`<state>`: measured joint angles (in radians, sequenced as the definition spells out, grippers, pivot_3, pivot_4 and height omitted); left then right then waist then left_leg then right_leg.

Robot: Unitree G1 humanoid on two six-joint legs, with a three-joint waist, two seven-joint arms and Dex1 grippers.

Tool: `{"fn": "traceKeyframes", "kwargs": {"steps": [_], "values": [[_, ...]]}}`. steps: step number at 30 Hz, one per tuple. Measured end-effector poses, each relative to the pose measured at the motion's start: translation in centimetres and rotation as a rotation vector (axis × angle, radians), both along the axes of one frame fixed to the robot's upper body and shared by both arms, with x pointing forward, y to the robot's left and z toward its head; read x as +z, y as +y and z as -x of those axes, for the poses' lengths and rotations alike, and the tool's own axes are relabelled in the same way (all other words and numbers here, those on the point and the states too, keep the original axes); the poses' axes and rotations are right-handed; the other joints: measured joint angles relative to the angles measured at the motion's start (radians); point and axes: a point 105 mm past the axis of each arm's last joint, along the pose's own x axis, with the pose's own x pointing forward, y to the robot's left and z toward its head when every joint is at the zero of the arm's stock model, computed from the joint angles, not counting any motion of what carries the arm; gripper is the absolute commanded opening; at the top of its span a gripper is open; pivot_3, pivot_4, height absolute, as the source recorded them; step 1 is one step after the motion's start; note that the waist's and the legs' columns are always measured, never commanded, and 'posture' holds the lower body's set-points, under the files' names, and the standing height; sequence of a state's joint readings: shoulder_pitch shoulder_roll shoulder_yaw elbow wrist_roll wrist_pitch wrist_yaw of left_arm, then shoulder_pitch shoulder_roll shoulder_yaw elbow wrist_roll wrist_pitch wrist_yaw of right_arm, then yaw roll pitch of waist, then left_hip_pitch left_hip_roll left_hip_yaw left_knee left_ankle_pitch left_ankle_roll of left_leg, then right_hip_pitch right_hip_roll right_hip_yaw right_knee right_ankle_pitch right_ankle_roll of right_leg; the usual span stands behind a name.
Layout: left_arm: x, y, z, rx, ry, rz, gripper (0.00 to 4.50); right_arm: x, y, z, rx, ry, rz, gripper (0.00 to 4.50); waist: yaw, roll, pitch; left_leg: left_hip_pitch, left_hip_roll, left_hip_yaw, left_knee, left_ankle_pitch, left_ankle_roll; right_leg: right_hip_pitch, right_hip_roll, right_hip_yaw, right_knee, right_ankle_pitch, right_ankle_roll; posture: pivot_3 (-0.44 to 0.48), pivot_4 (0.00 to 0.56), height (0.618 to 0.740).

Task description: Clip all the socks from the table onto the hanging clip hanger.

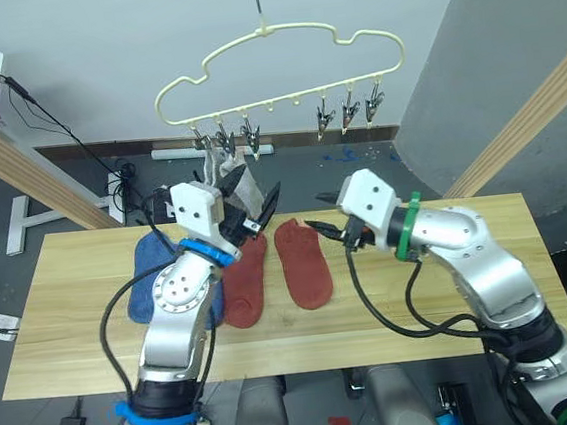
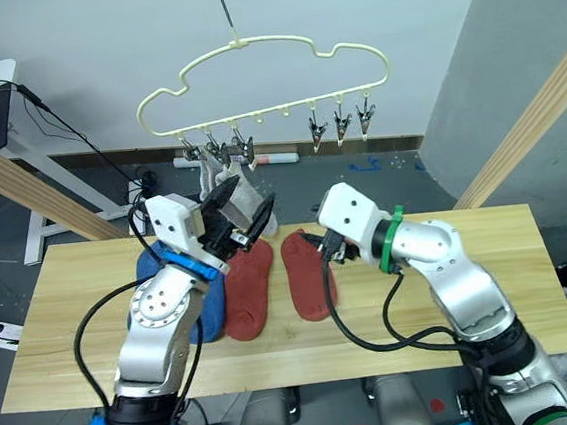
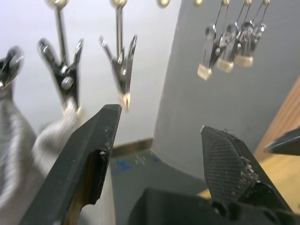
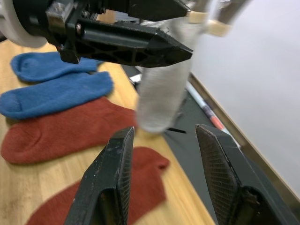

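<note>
1. Four socks lie on the table (image 1: 453, 307): two blue socks (image 1: 147, 276) at the left, and two red socks, one (image 1: 246, 281) beside the other (image 1: 302, 262), in the middle. Grey socks (image 2: 233, 189) already hang from the left clips of the hanger (image 1: 280, 67).
2. They look soft, light and floppy (knit fabric, no stiffness at all), so I'd pinch one at the cuff edge, where a clip can bite.
3. Left claw (image 1: 253, 210) is raised above the nearer red sock, right beside the hanging grey ones, jaws wide apart and empty.
4. Right claw (image 1: 326, 215) hovers well above the table, to the right of the cuff end of the other red sock, fingers parted, nothing held.
5. Three clips (image 1: 350, 111) at the hanger's right end look free.
</note>
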<state>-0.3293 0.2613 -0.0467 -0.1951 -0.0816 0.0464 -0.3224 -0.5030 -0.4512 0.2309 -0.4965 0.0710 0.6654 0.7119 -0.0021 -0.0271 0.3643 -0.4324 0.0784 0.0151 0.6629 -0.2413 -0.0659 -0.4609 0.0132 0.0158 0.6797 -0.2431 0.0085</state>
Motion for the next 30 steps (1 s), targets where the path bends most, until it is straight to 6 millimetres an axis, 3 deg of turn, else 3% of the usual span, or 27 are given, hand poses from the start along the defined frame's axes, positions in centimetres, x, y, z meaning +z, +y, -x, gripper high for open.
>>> {"fn": "traceKeyframes", "kwargs": {"steps": [6,18,23,28,30], "values": [[0.8,-0.2,-1.5,0.061,-0.05,0.028,3.15,0.7,-1.6,0.1,-0.041,0.01,0.003,2.14,-0.006,0.0,0.0,0.0,0.0,0.001,0.0,0.0,0.0,0.0,0.0,0.0,0.0,0.0,0.0,-0.048,0.387,0.703],[0.5,0.4,-3.2,0.118,-0.052,0.077,3.15,1.9,-1.7,0.1,-0.04,-0.01,-0.041,2.14,-0.006,-0.001,0.0,0.0,0.0,0.001,0.0,0.0,0.0,0.0,0.0,-0.002,0.0,0.0,0.0,-0.051,0.386,0.703],[2.0,0.5,-3.5,0.14,-0.089,0.115,3.15,2.6,-1.3,0.4,-0.006,-0.024,-0.08,2.14,-0.006,-0.001,0.0,0.0,0.0,0.001,0.0,0.0,0.0,0.0,0.0,-0.002,0.0,0.0,0.0,-0.051,0.384,0.703],[2.2,0.7,-3.6,0.156,-0.095,0.129,3.15,3.0,-1.2,0.6,0.019,-0.016,-0.118,2.14,-0.006,-0.001,0.0,0.0,0.0,0.001,0.0,0.0,0.0,0.0,0.0,-0.002,0.0,0.0,0.0,-0.054,0.383,0.703],[2.2,0.6,-3.6,0.156,-0.095,0.137,2.76,3.1,-1.2,0.7,0.025,-0.018,-0.126,2.18,-0.006,-0.001,0.0,0.0,0.0,0.001,0.0,0.0,0.0,0.0,0.0,-0.002,0.0,0.0,0.0,-0.055,0.381,0.703]]}}
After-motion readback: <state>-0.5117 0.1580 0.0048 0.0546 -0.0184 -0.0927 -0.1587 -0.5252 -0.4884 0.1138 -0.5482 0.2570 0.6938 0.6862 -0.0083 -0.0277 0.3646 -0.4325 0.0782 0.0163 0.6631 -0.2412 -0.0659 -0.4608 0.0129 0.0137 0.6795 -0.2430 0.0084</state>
